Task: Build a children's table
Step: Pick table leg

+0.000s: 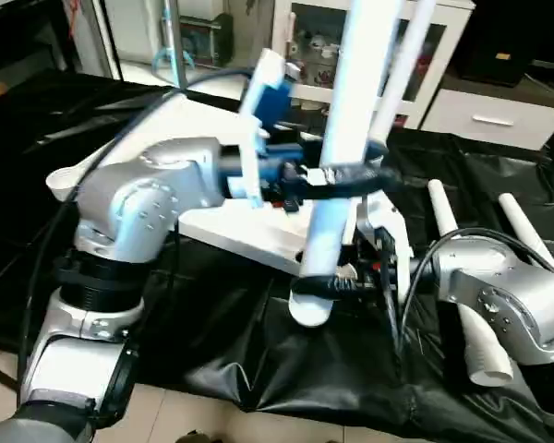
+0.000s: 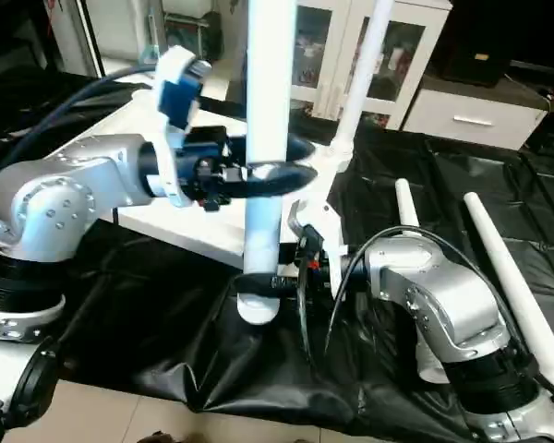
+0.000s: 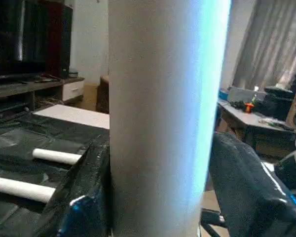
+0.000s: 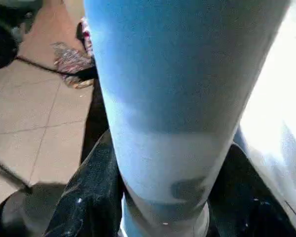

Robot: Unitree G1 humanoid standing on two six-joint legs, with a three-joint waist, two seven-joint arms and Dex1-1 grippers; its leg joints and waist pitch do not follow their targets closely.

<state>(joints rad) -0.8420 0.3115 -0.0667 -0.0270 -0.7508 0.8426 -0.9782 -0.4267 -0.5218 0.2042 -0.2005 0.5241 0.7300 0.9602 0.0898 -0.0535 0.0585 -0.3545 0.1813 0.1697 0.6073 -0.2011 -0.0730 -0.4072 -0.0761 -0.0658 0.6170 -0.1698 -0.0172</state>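
The white tabletop point(image 2: 171, 224) lies on a black sheet, partly hidden by my arms. One white leg point(image 2: 270, 74) is held upright in the air at its near edge. My left gripper point(image 2: 263, 175) is shut on this leg at mid height, its black fingers point(image 3: 246, 187) on either side. My right gripper point(image 2: 258, 284) is shut on the same leg just above its wide lower end, its fingers point(image 4: 89, 197) hugging the tube. The leg's lower end is in plain view, not in a socket. A second leg point(image 2: 365, 65) rises upright behind, at the tabletop's far side.
Two more white legs point(image 2: 406, 212) point(image 2: 508, 268) lie on the black sheet point(image 2: 212, 360) to the right, close to my right forearm. The sheet's near edge meets a tiled floor. White cabinets point(image 2: 471, 115) stand behind the work.
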